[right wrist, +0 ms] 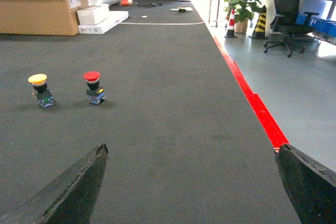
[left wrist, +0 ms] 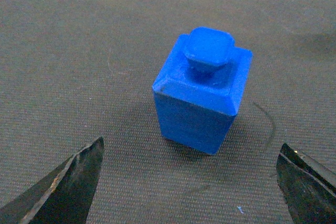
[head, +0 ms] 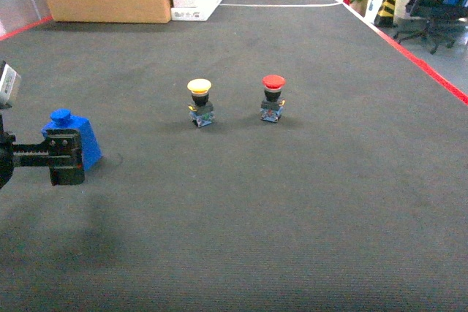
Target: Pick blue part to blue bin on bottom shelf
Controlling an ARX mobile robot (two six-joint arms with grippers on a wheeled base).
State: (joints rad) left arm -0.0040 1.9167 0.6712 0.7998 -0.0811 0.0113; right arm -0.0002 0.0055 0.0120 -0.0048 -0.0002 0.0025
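Between the dark, matt fingers [left wrist: 68, 182], the blue part [left wrist: 202, 90] looks like matt plastic with fine layered ridges, standing on rough, ribbed grey carpet floor [left wrist: 79, 51].

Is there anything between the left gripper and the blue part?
Nothing. In the left wrist view the left gripper is open, and only bare dark carpet lies between its fingers and the blue part.

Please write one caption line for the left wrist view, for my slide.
Left wrist view: open jaws of the left gripper flank the upright blue part on the dark carpet, not yet touching it.
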